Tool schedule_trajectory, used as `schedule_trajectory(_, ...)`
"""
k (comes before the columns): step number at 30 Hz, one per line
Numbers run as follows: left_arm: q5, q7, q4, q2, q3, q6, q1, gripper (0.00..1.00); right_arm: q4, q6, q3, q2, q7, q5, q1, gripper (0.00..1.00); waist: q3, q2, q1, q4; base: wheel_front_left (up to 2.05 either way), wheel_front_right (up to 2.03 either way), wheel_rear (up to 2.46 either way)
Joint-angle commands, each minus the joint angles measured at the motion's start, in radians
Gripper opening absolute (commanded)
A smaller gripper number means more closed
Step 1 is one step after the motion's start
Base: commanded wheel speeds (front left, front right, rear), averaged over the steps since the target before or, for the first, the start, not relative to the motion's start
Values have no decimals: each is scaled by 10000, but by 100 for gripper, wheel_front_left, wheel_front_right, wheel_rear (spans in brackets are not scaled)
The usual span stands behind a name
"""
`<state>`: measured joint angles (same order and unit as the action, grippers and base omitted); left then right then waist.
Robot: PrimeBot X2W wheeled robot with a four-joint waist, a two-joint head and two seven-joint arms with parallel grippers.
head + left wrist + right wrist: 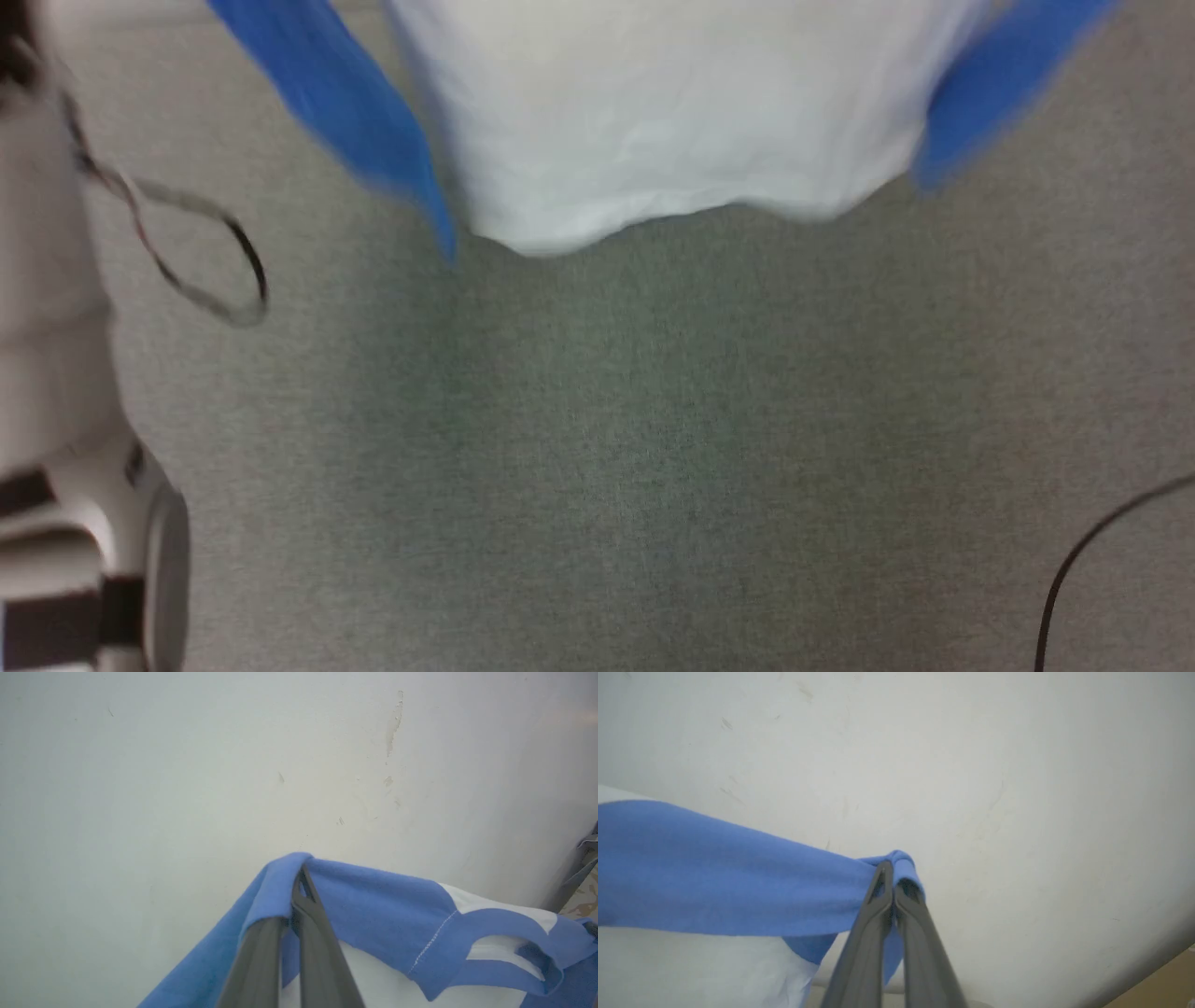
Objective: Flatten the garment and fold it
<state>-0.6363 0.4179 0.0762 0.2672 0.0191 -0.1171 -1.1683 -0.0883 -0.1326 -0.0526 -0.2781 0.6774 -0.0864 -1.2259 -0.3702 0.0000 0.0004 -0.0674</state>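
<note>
The garment (pixel 672 121) hangs at the top of the head view, its white body ending in a wavy hem above the grey-green surface (pixel 607 448), with a blue sleeve dangling at each side. In the left wrist view my left gripper (pixel 299 872) is shut on the garment (pixel 373 900), pinching blue shoulder fabric close to the blue collar. My right gripper (pixel 889 868) is shut on the garment's (pixel 714 877) other blue shoulder in the right wrist view, the cloth stretched taut to the left.
A pale arm (pixel 56 392) with a looped cable (pixel 196 252) fills the head view's left edge. A dark cable (pixel 1083 551) curves in at the lower right. A scuffed white wall (pixel 233 765) stands behind both grippers.
</note>
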Motion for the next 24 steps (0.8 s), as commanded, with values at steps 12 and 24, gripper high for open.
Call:
schedule_trajectory(12, 140, -2698, 2210, -82, -989, -157, -3552, 0, -2481, 19, -1260, 929, -3633, 1670, -3852, 0, -2560, 0, -4, -415, 0, 0, 0)
schedule_trajectory(24, 434, -2350, 4012, 42, 201, 1121, -149, 0, -4282, 19, -306, 778, -3009, 360, -312, 0, -1550, 0, -4, -117, 0, 0, 0)
